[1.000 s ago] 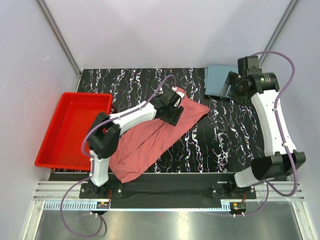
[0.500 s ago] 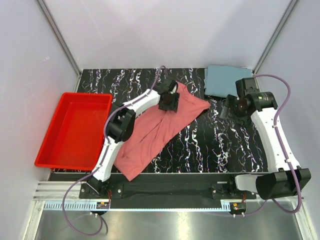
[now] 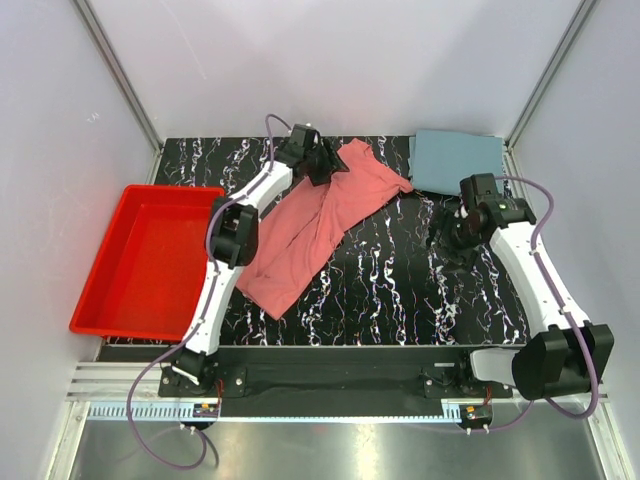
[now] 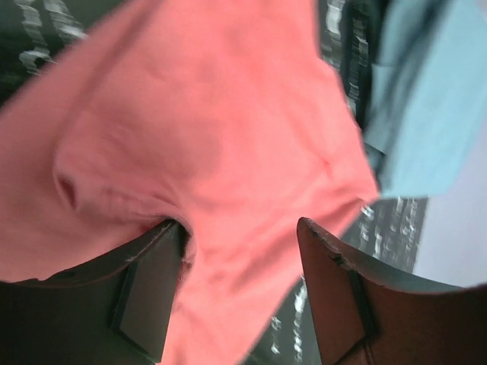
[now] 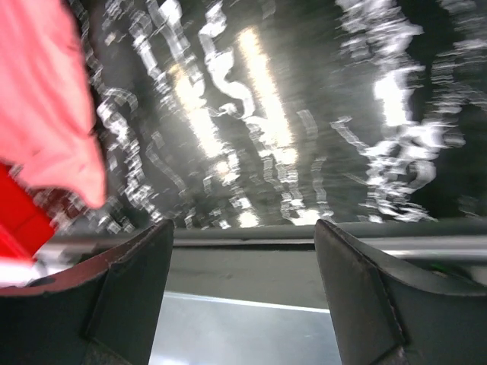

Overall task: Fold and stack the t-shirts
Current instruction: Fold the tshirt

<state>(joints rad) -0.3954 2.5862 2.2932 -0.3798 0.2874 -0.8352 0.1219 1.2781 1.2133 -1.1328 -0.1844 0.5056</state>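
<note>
On the black marbled tabletop (image 3: 400,290), a salmon-pink t-shirt (image 3: 310,235), unfolded and rumpled, stretched on a diagonal from the upper centre of the overhead view down toward the lower left. At the upper right corner, a grey-blue t-shirt (image 3: 458,162), folded into a flat rectangle, just beside the pink shirt's upper sleeve, with a thin dark strip of tabletop between them in the left wrist view. Along the left edge, a red tray (image 3: 170,190), apart from both shirts. Left gripper (image 4: 240,224) low over the upper end of the pink shirt, fingers (image 4: 148,293) spread wide, pink cloth filling the gap between them and bunched into a small fold next to the left-hand finger; impossible to tell whether either finger presses the cloth. Right gripper (image 5: 243,224) at the right of centre in the overhead view, below the grey-blue shirt, likewise spread, with only bare, blurred tabletop between its fingers (image 5: 365,304) and nothing pinched.
</note>
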